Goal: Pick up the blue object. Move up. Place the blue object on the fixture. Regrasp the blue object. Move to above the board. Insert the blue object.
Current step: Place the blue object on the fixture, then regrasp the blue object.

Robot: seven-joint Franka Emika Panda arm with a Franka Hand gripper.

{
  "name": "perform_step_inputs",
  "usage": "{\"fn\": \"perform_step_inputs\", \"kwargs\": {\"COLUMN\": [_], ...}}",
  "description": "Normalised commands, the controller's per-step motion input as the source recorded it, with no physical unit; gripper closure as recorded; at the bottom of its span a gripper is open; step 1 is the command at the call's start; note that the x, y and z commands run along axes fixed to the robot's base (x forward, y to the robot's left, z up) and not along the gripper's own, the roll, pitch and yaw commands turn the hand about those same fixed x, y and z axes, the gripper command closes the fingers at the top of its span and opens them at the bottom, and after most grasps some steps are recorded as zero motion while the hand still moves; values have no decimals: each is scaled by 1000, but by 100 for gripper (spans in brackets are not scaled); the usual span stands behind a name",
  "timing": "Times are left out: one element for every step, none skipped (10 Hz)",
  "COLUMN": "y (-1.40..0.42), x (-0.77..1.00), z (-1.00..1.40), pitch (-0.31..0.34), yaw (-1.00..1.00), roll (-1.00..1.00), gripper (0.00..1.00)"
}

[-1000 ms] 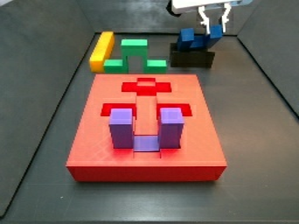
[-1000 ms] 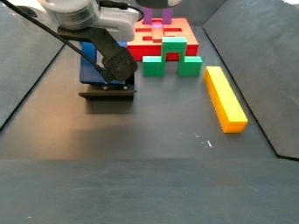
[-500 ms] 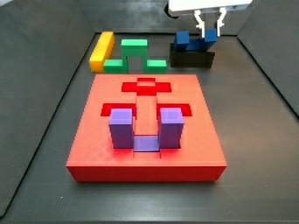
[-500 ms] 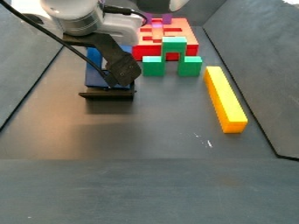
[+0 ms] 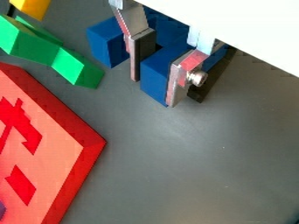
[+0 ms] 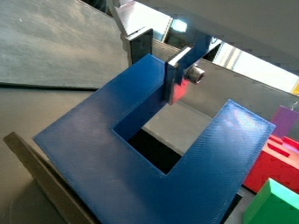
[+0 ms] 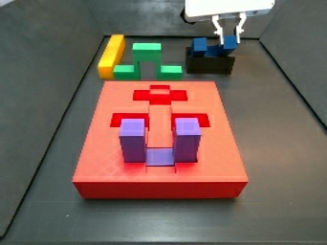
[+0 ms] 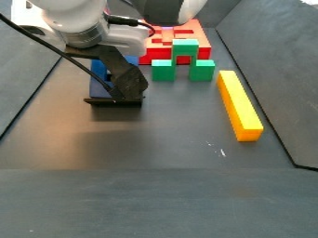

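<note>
The blue object (image 7: pixel 205 45) is a dark blue U-shaped block standing on the black fixture (image 7: pixel 211 64) at the far right of the floor. It also shows in a side view (image 8: pixel 97 71) behind the arm, on the fixture (image 8: pixel 114 99). My gripper (image 7: pixel 227 31) reaches down onto it from above. In both wrist views the gripper (image 5: pixel 162 70) (image 6: pixel 162 66) is shut on one prong of the blue object (image 5: pixel 108 39) (image 6: pixel 105 149), a finger against each side. The red board (image 7: pixel 160 167) lies in the middle of the floor.
A purple U-shaped block (image 7: pixel 160 144) sits in a cut-out of the board. A green block (image 7: pixel 151 57) and a yellow bar (image 7: pixel 113 55) lie beyond the board, to the left of the fixture. Dark walls enclose the floor.
The gripper has shifted slightly, coming down a little with the blue object. The blue object has been lowered into the fixture.
</note>
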Motion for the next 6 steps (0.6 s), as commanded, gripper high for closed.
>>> {"fn": "perform_step_inputs", "kwargs": {"y": [0, 0, 0, 126, 189, 11], "x": [-40, 0, 0, 0, 151, 200], "z": [0, 0, 0, 0, 309, 463], "pitch": [0, 0, 0, 0, 120, 237], "yaw": [-49, 0, 0, 0, -80, -160], "roll": [86, 0, 0, -186, -223, 231], "gripper": [100, 100, 0, 0, 0, 0]}}
